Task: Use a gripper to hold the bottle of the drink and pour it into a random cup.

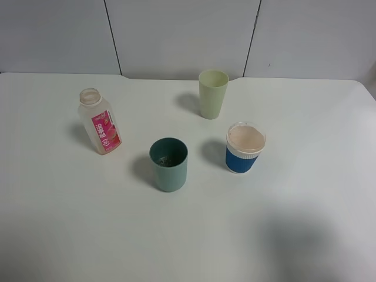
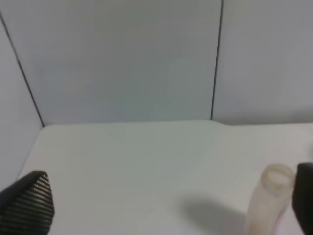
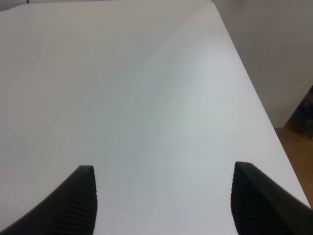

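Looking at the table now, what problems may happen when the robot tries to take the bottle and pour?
1. The bottle has no cap, so a tilted or bumped grasp may spill.
2. In the left wrist view the bottle sits beside one finger, not between them; closing now would grip nothing.
3. The teal cup, pale green cup and paper cup stand close, so pouring may hit a neighbour.

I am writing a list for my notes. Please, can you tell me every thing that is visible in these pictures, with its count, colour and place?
bottle: one, clear with pink-red label, open top, far left on the table, standing.
teal cup: one, blue-green, middle, nearest the camera.
green cup: one, pale green, tallest, at the back.
paper cup: one, blue and white, right of the teal cup.
table: one, white, under all things.
wall panels: grey-white, behind the table.
left claw: one, black, open, holds nothing; bottle beside it.
right claw: one, black, open, over bare table.
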Controlling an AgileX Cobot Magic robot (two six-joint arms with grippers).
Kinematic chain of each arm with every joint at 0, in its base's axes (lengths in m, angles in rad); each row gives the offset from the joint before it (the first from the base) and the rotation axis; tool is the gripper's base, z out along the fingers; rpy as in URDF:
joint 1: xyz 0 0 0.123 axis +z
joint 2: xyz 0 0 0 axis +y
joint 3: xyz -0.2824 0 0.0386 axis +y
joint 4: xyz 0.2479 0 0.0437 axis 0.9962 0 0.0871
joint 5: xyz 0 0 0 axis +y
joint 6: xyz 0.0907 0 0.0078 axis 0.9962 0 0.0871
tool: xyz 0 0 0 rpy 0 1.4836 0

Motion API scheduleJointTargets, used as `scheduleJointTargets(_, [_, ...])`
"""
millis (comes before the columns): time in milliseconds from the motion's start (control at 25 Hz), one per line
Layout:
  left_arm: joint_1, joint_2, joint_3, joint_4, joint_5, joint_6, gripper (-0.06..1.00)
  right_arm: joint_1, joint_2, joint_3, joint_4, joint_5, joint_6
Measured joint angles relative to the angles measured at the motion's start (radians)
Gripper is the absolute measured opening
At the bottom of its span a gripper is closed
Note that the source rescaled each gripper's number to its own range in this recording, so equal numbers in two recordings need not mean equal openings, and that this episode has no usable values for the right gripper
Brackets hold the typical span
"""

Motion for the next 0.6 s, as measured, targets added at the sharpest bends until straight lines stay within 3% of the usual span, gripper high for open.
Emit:
scheduleJointTargets(320, [0.002,-0.132,0.000,-0.004,0.259,-0.002,1.00,0.000,0.000,0.000,0.000,0.000,0.000])
scheduleJointTargets(440, [0.032,-0.205,0.000,-0.011,0.350,-0.002,1.00,0.000,0.000,0.000,0.000,0.000,0.000])
scheduleJointTargets(600, [0.108,-0.303,-0.001,-0.019,0.389,-0.002,1.00,0.000,0.000,0.000,0.000,0.000,0.000])
